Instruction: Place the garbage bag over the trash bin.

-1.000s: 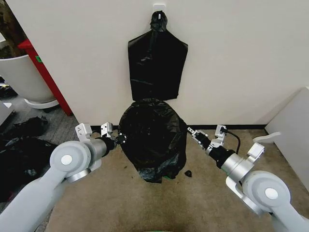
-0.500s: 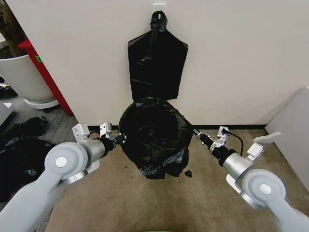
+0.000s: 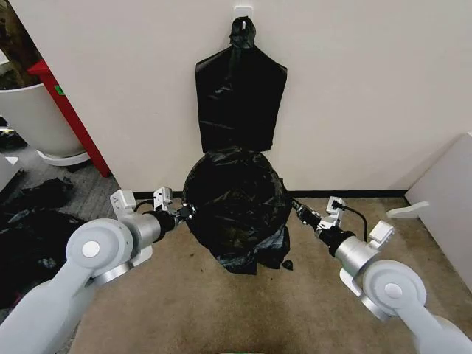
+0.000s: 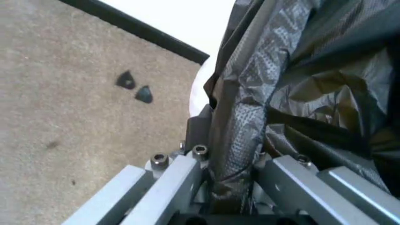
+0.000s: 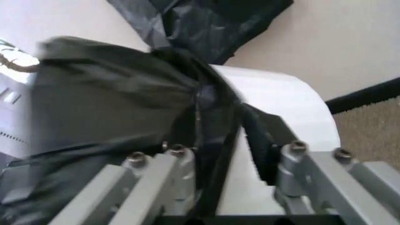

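Black garbage bag (image 3: pixel 234 210) sits draped over the trash bin (image 5: pixel 275 108) at frame centre, against the wall; cream side of the bin peeks out in the right wrist view. Left gripper (image 3: pixel 182 214) at 9 o'clock of the bin, clamped on bag film. Right gripper (image 3: pixel 296 209) at 3 o'clock, opening to let go of bag edge. Step looks like stretching the mouth down over the rim. Next move likely needs both edges pulled lower, evenly.
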{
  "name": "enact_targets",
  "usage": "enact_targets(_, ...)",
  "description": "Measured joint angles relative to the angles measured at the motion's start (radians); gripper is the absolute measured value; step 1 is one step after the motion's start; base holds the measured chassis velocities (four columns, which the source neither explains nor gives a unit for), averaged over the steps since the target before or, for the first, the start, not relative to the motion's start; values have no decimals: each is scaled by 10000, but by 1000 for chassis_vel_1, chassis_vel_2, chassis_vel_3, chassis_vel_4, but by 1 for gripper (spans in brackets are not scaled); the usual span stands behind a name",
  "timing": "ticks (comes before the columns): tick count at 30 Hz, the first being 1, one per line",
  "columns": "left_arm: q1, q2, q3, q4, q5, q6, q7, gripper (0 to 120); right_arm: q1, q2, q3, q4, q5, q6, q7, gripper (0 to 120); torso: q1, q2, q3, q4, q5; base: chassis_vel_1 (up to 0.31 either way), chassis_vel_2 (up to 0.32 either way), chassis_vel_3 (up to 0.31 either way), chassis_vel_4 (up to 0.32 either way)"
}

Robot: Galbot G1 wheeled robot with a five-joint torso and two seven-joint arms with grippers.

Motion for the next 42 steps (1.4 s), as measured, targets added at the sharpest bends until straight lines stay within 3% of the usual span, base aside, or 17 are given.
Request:
enact_targets(9,-80,-234,517,426,814,-5,-145,0,-325,-324,589,1306,-117,-20,1233,56,0,0,0,0,1,0,0,0,0)
enact_targets(14,-62,-343,1042,446,1798,25,-250,0,90,-991,411,2129,-820,-261,2273,73,0,0,0,-2,1,0,0,0,0)
enact_targets(18,25,-392,1307,387,3007,204,-448,0,665,-2013,-120,2553,-1984,-932,2528,90,0,0,0,-1,1,0,0,0,0)
enact_targets(25,89,-384,1518,167,3293,376,-925,0,2135,-3537,-884,2571,-1662,-1813,1943,65,0,0,0,3,2,0,0,0,0)
enact_targets(29,-482,-574,1937,418,3160,399,-1092,0,2723,-4086,-1261,2570,-1188,-2124,1949,52,0,0,0,6,1,0,0,0,0)
enact_targets(32,-1105,-790,2693,705,3088,419,-1121,0,2885,-4373,-1835,2555,-1066,-2428,2518,40,0,0,1,-15,-4,0,0,0,0)
enact_targets(34,-1188,-866,2931,703,3086,424,-1174,0,3687,-4296,-3268,2544,-1063,-2696,3107,30,0,-1,1,-12,8,0,0,0,0)
enact_targets(36,-1189,-885,2977,692,3096,424,-1195,0,3972,-4233,-3649,2545,-1046,-2758,3282,29,0,0,1,-7,8,0,0,0,0)
enact_targets(38,-1176,-959,3131,650,3168,418,-1238,0,5667,-3696,-5323,2538,-414,-3138,4568,19,0,0,0,3,2,0,0,0,0)
enact_targets(42,-1157,-1022,3213,622,3219,401,-1300,0,7038,-3064,-6596,2532,428,-3407,6084,6,0,0,2,6,0,0,0,0,0)
